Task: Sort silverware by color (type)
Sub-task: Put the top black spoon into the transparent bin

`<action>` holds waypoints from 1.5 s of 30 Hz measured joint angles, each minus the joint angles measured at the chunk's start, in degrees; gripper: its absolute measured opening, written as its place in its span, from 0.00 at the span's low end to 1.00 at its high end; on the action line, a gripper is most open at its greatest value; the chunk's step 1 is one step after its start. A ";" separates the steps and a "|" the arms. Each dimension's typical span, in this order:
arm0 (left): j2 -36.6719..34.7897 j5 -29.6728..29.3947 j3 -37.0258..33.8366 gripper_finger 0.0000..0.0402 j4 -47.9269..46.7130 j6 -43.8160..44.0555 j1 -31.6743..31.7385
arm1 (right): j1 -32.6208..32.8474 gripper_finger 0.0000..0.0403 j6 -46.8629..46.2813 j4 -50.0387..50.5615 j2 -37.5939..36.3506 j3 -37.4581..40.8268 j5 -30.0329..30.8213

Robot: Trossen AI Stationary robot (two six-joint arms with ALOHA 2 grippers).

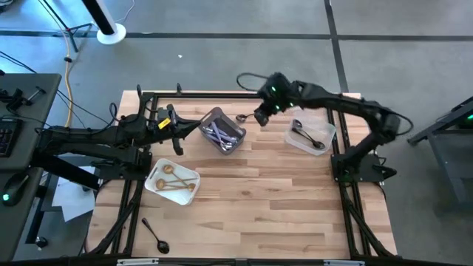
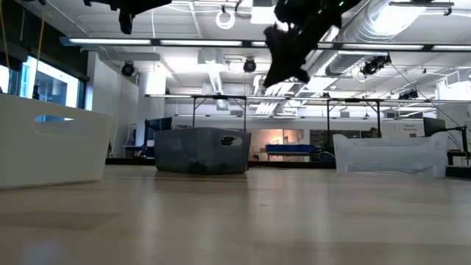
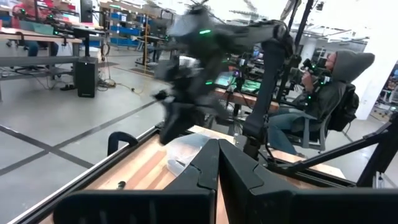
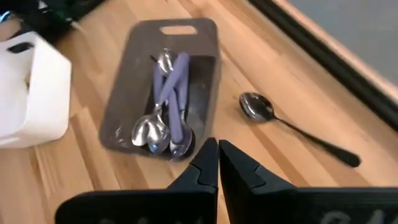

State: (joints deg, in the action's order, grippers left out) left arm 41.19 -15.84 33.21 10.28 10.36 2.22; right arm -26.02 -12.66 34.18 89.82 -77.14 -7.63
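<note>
- The right gripper (image 1: 260, 117) hangs in the upper middle of the high view with its jaws pressed together and nothing between them; in the right wrist view the two dark fingers (image 4: 205, 163) meet tip to tip.
- Just left of it on the surface (image 1: 281, 199) lies a black-handled spoon (image 4: 292, 126), bowl up, apart from the jaws, beside the grey bin (image 1: 222, 130).
- The grey bin holds lilac-handled spoons (image 4: 169, 106) with shiny silver bowls, lying lengthwise together.
- The left gripper (image 1: 179, 130) sits left of the grey bin, jaws likewise closed on nothing, seen in the left wrist view as two fingers (image 3: 208, 168) touching.
- A white tray (image 1: 172, 182) at lower left of centre carries gold pieces (image 1: 174, 182).
- A clear tub (image 1: 311, 136) at right of centre holds black pieces (image 1: 307, 135).
- One black spoon (image 1: 156, 236) lies alone near the lower left edge of the surface.
- A seated person (image 3: 320, 102) in a hood shows beyond the surface in the left wrist view.
</note>
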 joint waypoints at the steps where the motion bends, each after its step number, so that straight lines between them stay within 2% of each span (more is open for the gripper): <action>1: 0.00 0.00 0.00 0.00 0.00 -0.01 0.00 | -1.30 0.00 -0.47 0.84 1.91 -1.36 -1.80; 5: 0.00 0.00 0.00 0.00 0.02 -0.03 0.00 | -5.00 0.00 -0.24 1.41 9.34 -5.87 -4.90; 9: 0.00 -0.94 0.00 0.00 0.04 -0.06 0.00 | -6.76 0.00 5.29 2.20 16.45 -10.53 -5.10; 14: 0.00 -1.60 0.00 0.00 0.39 -0.08 0.00 | -8.28 0.03 13.61 10.92 25.15 -19.77 -6.34; 17: 0.00 -1.60 0.00 0.00 0.57 -0.06 0.00 | -8.77 0.11 18.89 18.42 30.26 -26.55 -6.32; 23: 0.00 -3.02 0.00 0.00 0.83 -0.06 0.00 | -8.86 0.33 33.07 28.88 38.68 -36.52 -5.71; 28: -0.01 -4.17 0.00 0.00 1.54 -0.08 0.00 | -8.08 0.45 46.38 29.52 41.22 -37.50 -1.64; 34: 0.00 -4.57 0.00 0.00 1.64 -0.15 0.00 | -7.17 0.48 57.85 29.94 42.67 -37.42 3.29; 37: 0.00 -4.59 0.01 0.00 1.64 -1.12 0.00 | -7.26 0.48 61.16 28.86 42.80 -37.36 4.63; 45: 0.00 -4.59 0.02 0.00 1.64 -1.55 0.00 | -8.40 0.48 62.44 27.33 43.35 -37.36 5.59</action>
State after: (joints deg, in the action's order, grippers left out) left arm 41.19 -20.43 33.23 11.92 8.81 2.22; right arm -34.41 49.77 61.52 133.17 -114.50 -2.04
